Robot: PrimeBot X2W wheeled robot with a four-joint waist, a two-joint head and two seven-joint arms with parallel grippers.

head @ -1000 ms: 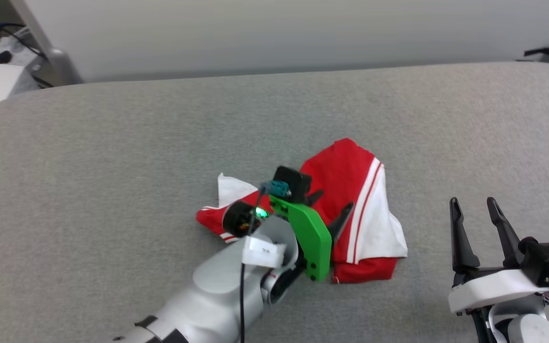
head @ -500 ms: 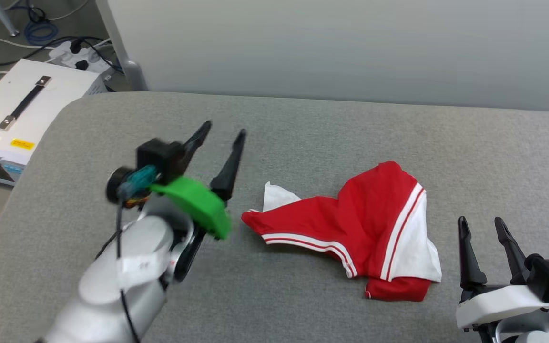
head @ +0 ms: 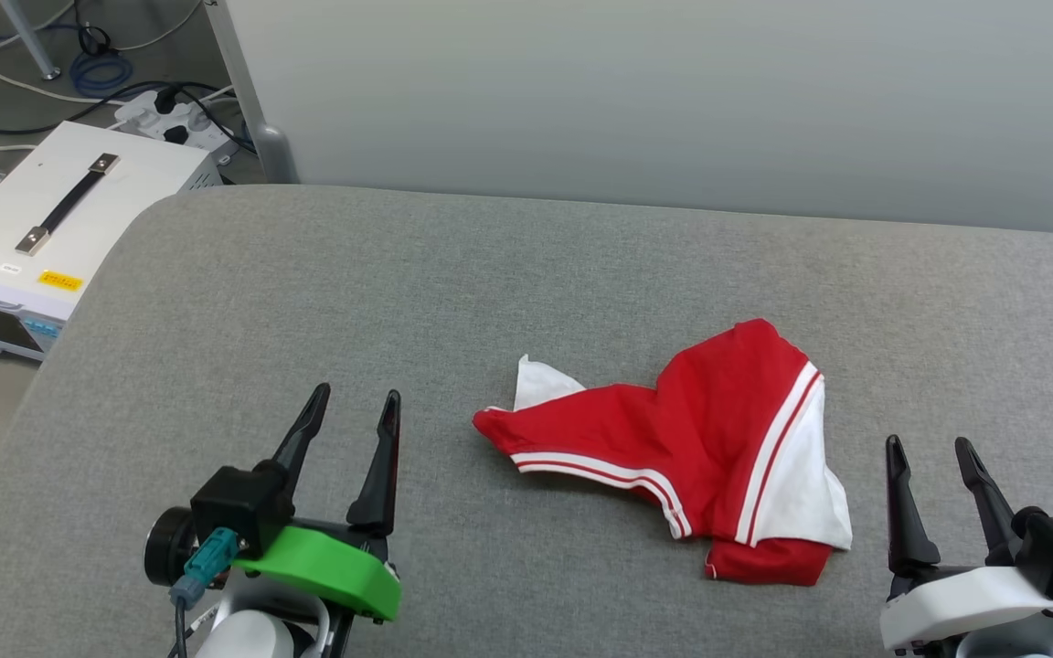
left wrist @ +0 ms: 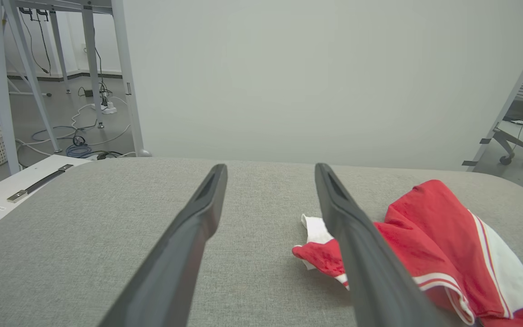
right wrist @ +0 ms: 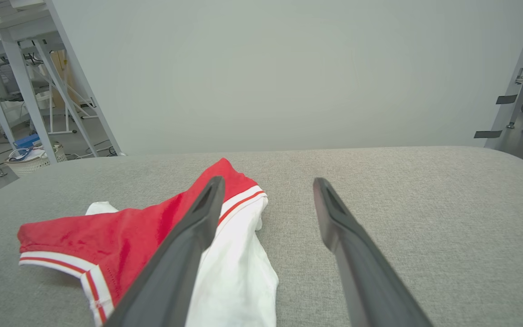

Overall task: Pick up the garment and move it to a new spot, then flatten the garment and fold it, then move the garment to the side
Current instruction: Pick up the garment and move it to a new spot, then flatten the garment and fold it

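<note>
Grey fabric-covered surface (head: 398, 274) carries the garment (head: 673, 448), which lies bunched right of centre. It shows a red body, a white sleeve with striped trim on its right, and a white corner poking out at the far left. The left gripper (head: 356, 393) stands apart on its near left and the right gripper (head: 928, 442) just beside its near right corner. Both have fingers spread wide, empty and clear of the cloth. Judgement: flattening appears to be the step in hand, and the next move calls for the right gripper alone to take the garment's right edge while the left stays clear. Lettering, collar and hem are folded under and unidentifiable. A white case (head: 60, 219) sits beyond the far-left edge.
</note>
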